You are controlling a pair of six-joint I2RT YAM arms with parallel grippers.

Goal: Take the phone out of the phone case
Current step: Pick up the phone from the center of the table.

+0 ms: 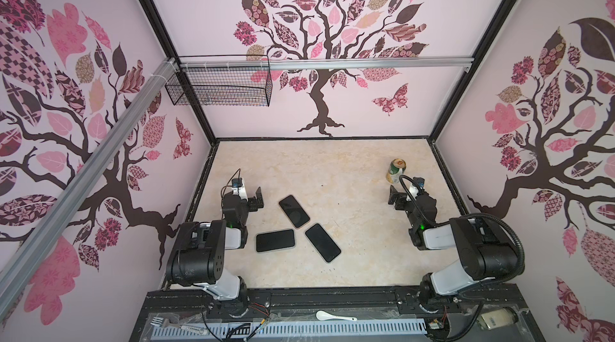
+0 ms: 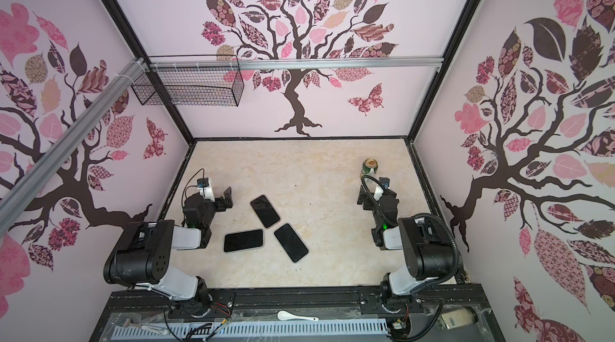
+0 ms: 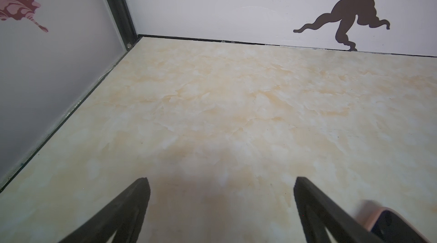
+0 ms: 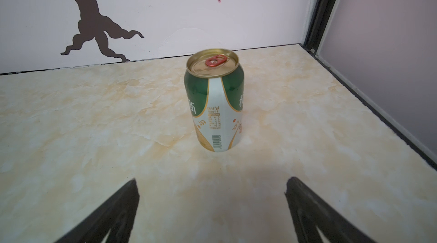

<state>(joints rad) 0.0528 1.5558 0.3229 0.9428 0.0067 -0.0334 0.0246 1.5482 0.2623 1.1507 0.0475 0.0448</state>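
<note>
Three dark phones lie flat mid-table in both top views: a far one (image 1: 294, 211) (image 2: 265, 211), a near-left one (image 1: 275, 240) and a near-right one (image 1: 322, 242). Thin pale rims edge them, so the phone case cannot be told apart from the phone. The left wrist view shows a pinkish-rimmed phone corner (image 3: 387, 225) beside my fingers. My left gripper (image 1: 257, 201) (image 3: 221, 179) stands open and empty, left of the far phone. My right gripper (image 1: 394, 197) (image 4: 212, 179) is open and empty, far right of the phones.
A green and white drink can (image 1: 396, 170) (image 4: 214, 102) stands upright just beyond the right gripper. A wire basket (image 1: 219, 85) hangs on the back-left rail. A white spoon (image 1: 334, 316) and a fork (image 1: 159, 313) lie on the front ledge.
</note>
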